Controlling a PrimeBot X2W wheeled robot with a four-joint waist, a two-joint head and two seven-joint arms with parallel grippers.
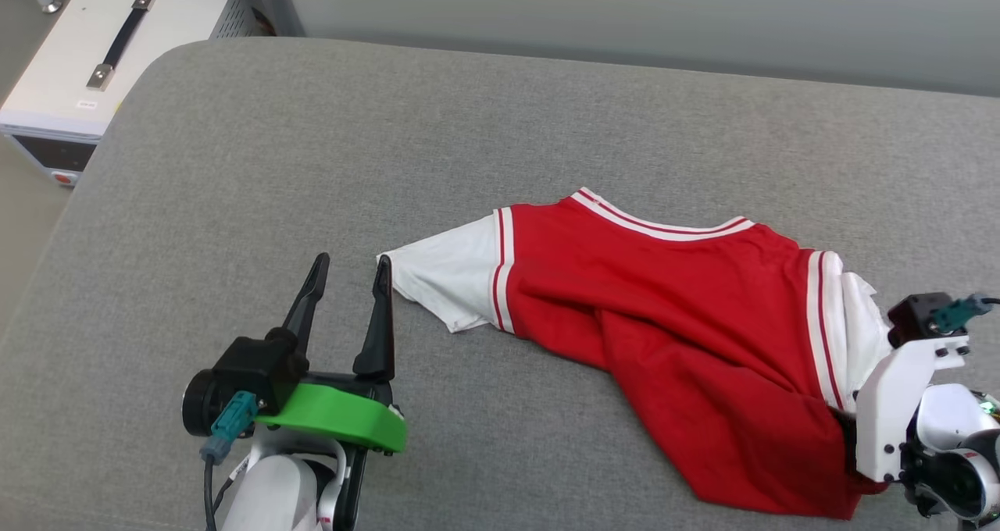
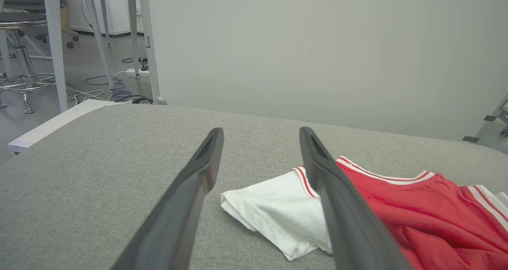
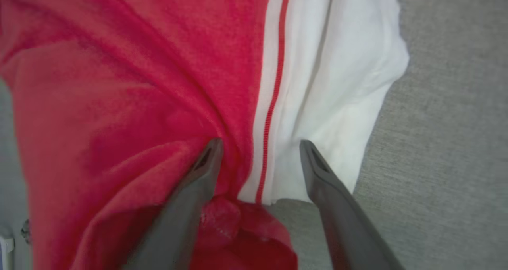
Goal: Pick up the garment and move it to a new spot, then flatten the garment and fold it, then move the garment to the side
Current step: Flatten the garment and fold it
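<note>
A red jersey T-shirt (image 1: pixel 687 320) with white sleeves is lying rumpled across the right half of a grey fabric-covered surface (image 1: pixel 312 140). The left gripper (image 1: pixel 351 261) is hovering with fingers spread over the surface's near left. The right gripper (image 3: pixel 258 143) is straddling the shirt's striped shoulder seam, fingers spread wide.

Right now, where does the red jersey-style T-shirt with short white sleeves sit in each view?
Head view: the red jersey-style T-shirt lies centre to lower right on the grey cushioned surface.
Left wrist view: lower right, partly behind the left gripper.
Right wrist view: left and centre, beneath the open right gripper.
Shared landmark: the red-and-white striped shoulder seam beside the white sleeve nearest the right gripper.
</note>
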